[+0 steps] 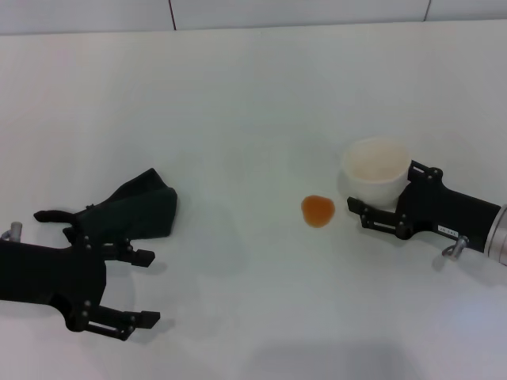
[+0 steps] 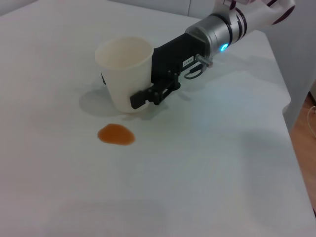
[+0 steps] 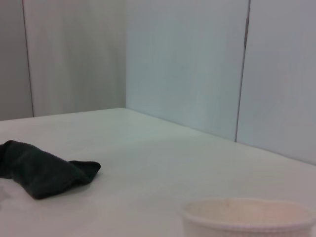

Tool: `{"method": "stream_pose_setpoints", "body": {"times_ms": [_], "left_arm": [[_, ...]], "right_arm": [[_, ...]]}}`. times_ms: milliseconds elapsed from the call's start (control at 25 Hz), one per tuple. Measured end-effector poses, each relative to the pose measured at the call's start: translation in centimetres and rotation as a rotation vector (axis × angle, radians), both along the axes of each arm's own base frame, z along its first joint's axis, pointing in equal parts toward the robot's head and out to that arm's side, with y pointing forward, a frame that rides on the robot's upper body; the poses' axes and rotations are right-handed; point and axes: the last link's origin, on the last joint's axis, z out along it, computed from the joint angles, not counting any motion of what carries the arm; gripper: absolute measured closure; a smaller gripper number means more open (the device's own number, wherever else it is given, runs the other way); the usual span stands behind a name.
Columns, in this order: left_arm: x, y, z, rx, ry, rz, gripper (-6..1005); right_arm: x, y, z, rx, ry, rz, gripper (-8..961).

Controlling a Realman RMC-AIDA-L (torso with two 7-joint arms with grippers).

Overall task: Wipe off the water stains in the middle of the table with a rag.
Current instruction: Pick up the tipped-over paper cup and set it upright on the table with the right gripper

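Note:
The water stain (image 1: 318,210) is a small orange blot on the white table (image 1: 253,95), just left of a pale cup (image 1: 375,168); it also shows in the left wrist view (image 2: 116,134). The dark green-black rag (image 1: 135,210) lies at the left and shows in the right wrist view (image 3: 39,170). My left gripper (image 1: 145,286) is open and empty, just in front of the rag. My right gripper (image 1: 372,188) straddles the cup, which stands on the table, and is opening; the left wrist view (image 2: 123,89) shows one finger (image 2: 147,95) against the cup (image 2: 124,69).
The table's back edge meets a grey wall (image 1: 238,12). The cup's rim (image 3: 249,217) fills the near part of the right wrist view. In the left wrist view the table's edge (image 2: 289,106) drops off beyond my right arm.

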Motion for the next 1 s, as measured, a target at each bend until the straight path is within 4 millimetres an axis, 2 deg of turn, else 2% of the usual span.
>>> {"method": "stream_pose_setpoints", "body": {"times_ms": [400,760,1000], "left_arm": [[-0.2,-0.1,0.1,0.000,0.002,0.006,124],[-0.4,-0.1,0.3,0.003,0.007,0.011,125],[-0.5,-0.2,0.4,0.002,0.007,0.015,124]], "right_arm": [[0.5,-0.4,0.5,-0.009,0.019,-0.021,80],[1.1,-1.0,1.1,-0.033,0.026,-0.031,79],[1.7,-1.2,2.9,-0.024,0.015,-0.027,80]]}}
